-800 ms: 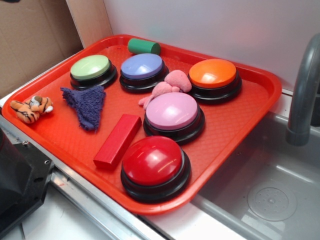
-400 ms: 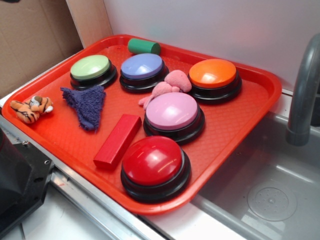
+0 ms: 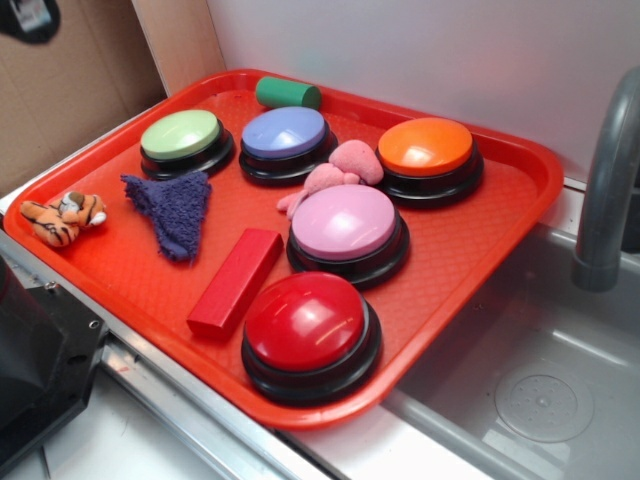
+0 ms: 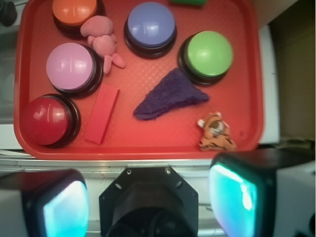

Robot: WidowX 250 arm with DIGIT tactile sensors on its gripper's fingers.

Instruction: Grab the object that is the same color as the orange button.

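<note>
The small orange, black-striped plush tiger (image 3: 62,218) lies at the left edge of the red tray (image 3: 540,180); the wrist view shows it at the tray's near right corner (image 4: 216,132). The orange button (image 3: 425,146) stands at the tray's back right, cut off at the top left in the wrist view (image 4: 74,10). My gripper (image 4: 148,202) is open and empty, high above the tray's near edge, with its fingers wide apart. The tiger lies just ahead of the right finger (image 4: 237,197). In the exterior view only a dark part of the arm (image 3: 30,18) shows, at the top left corner.
Also on the tray are green (image 3: 183,135), blue (image 3: 285,133), pink (image 3: 345,222) and red (image 3: 305,320) buttons, a purple cloth (image 3: 172,207), a red block (image 3: 236,280), a pink plush (image 3: 335,170) and a green cylinder (image 3: 287,93). A sink (image 3: 530,380) and faucet (image 3: 605,190) are at right. The black robot base (image 3: 35,370) is at lower left.
A dark part of the arm has come into the exterior view's top left corner. Nothing on the tray has moved.
</note>
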